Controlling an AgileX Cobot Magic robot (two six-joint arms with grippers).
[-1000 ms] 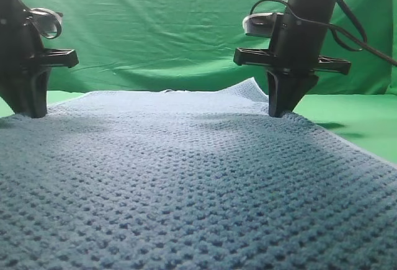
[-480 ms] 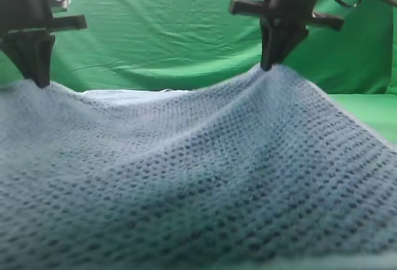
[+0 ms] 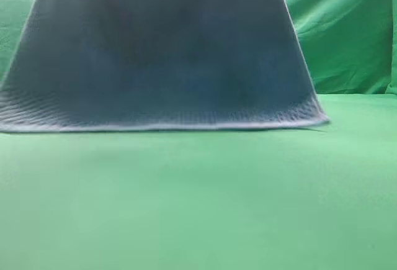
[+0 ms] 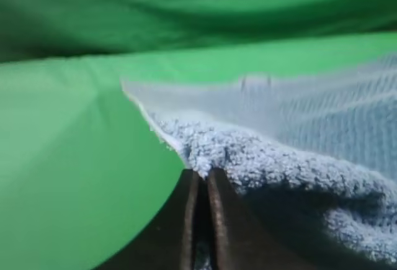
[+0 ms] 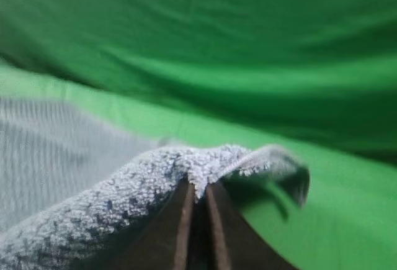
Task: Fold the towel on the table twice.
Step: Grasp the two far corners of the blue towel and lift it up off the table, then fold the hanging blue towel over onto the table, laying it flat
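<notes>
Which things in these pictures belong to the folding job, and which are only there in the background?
Belong to the job:
- towel, lifted and hanging, lower hem near the table
- table, green cover
- left gripper, fingers shut on a side edge of the towel
- right gripper, fingers shut on the opposite side edge

Only background:
- wrinkled green backdrop cloth behind the table

Towel (image 3: 167,53) lifted off the table (image 3: 198,202) (now hanging).
</notes>
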